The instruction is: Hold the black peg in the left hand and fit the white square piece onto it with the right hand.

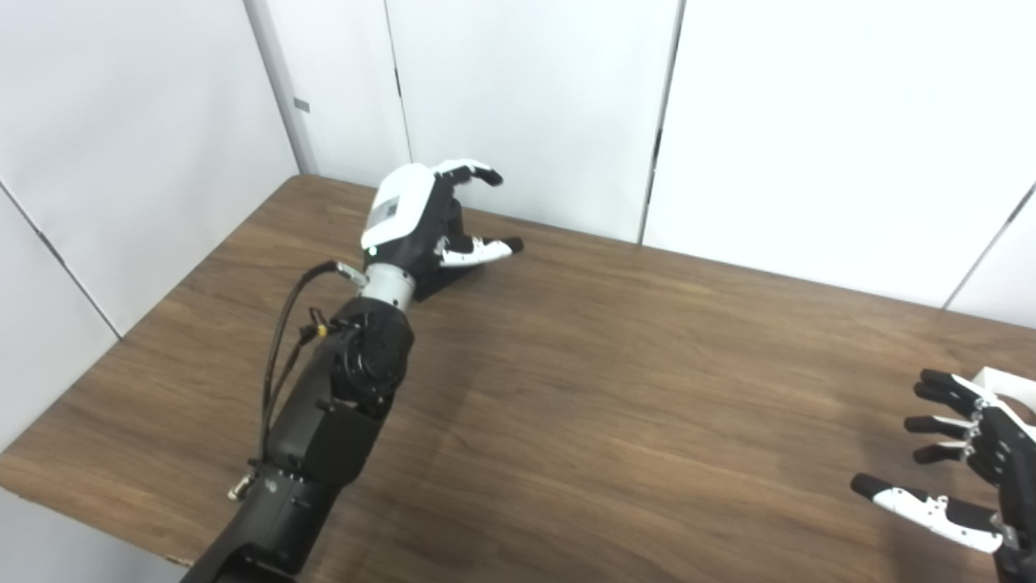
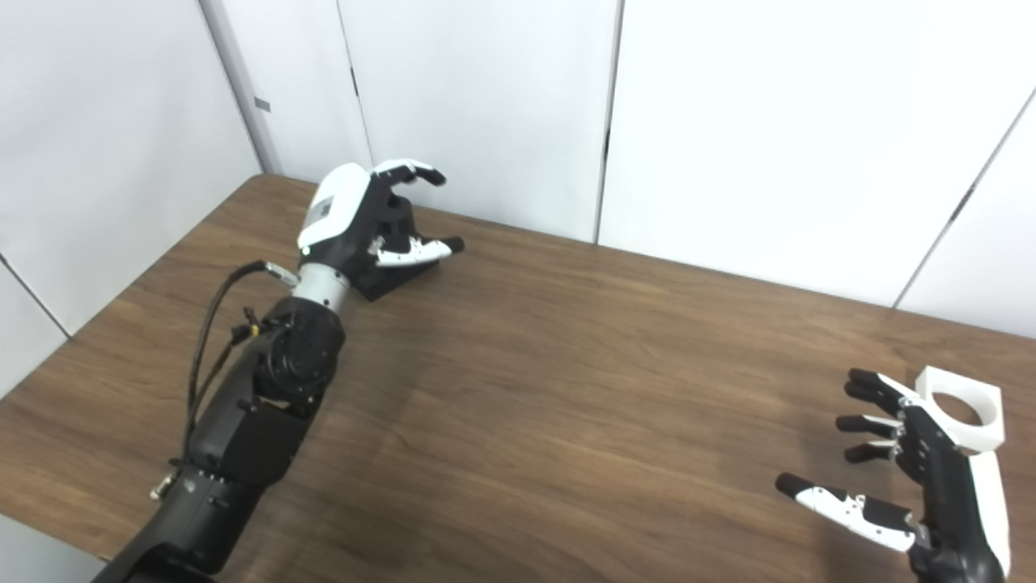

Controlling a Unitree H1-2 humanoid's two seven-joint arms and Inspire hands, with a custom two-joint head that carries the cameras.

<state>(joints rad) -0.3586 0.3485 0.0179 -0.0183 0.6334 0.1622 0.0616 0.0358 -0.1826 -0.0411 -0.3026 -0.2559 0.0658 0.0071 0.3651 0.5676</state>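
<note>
The black peg (image 2: 396,217) stands upright on its black base (image 2: 390,280) at the far left of the wooden table (image 2: 566,389). My left hand (image 2: 356,219) is cupped around the peg, with fingers curved over its top and the thumb stretched out beside the base; the fingers are apart and not closed on it. The white square piece (image 2: 965,407), with a round hole, lies flat at the near right. My right hand (image 2: 914,461) is open, fingers spread, just left of and in front of the piece, without touching it. In the left eye view only a corner of the piece (image 1: 1004,382) shows.
White wall panels (image 2: 728,121) stand close behind the table's far edge. The table's left edge runs near my left forearm (image 2: 267,380), with its black cable looping out to the left. The wide brown middle of the table lies between the two hands.
</note>
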